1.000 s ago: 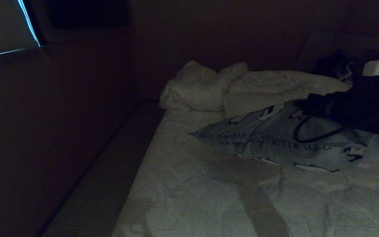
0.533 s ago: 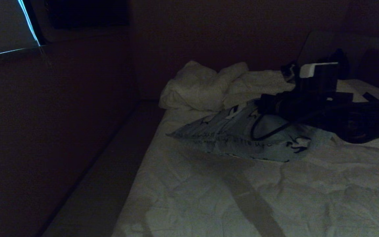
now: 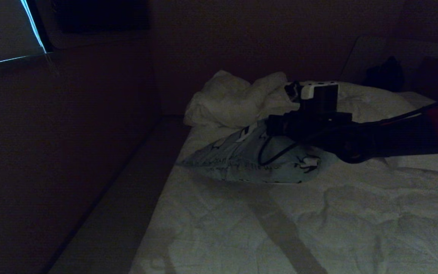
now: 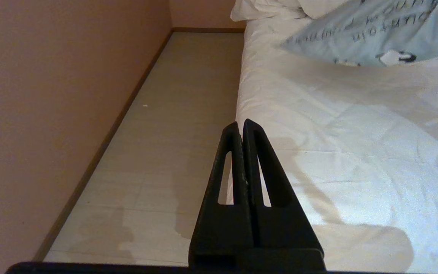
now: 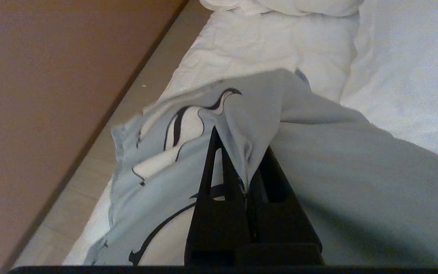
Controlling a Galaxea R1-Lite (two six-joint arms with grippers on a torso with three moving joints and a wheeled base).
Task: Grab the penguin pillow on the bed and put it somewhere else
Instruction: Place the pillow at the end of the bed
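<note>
The penguin pillow point(image 3: 238, 160), light blue-grey with black-and-white penguins and dark script, lies near the left side of the bed point(image 3: 242, 232), just before the rumpled white bedding. My right gripper point(image 3: 271, 126) reaches in from the right and is shut on a fold of the pillow's cover point(image 5: 242, 125), which bunches up between its fingers point(image 5: 213, 171). In the right wrist view the pillow point(image 5: 356, 182) hangs away from the gripper point(image 5: 241, 150) over the white sheet point(image 5: 261, 42). The left gripper point(image 4: 240, 123) is shut on nothing, parked over the bed's near left edge point(image 4: 337, 152), with the pillow point(image 4: 375, 34) farther off.
A rumpled white duvet and pillows point(image 3: 234, 99) are piled at the head of the bed. A strip of pale floor point(image 3: 127, 198) runs between the bed's left side and a wall point(image 3: 51, 152). A dark cable point(image 3: 276, 156) loops down from the right wrist over the pillow.
The right arm has swung left across the bed, dragging the penguin pillow with it from the right part of the bed to near the left edge.
</note>
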